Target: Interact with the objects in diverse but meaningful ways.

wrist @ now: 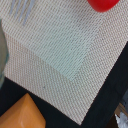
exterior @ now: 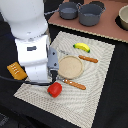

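Observation:
A round red tomato-like fruit (exterior: 55, 89) lies on the woven placemat (exterior: 100, 80) near its front edge; it also shows at the edge of the wrist view (wrist: 102, 4). A golden-orange bread loaf (exterior: 16, 71) lies on the dark table off the mat's edge, and shows in the wrist view (wrist: 22, 115). A small yellow banana (exterior: 81, 47) lies at the mat's far side. My gripper (exterior: 54, 76) hangs well above the mat, close behind the red fruit, holding nothing that I can see. Its fingers are mostly hidden by the arm. The cube carton is out of view.
A round wooden plate (exterior: 70, 66) sits mid-mat, with orange-handled cutlery beside it (exterior: 88, 59) and in front of it (exterior: 74, 84). Two grey pots (exterior: 90, 14) and a bowl (exterior: 123, 18) stand on the brown board at the back.

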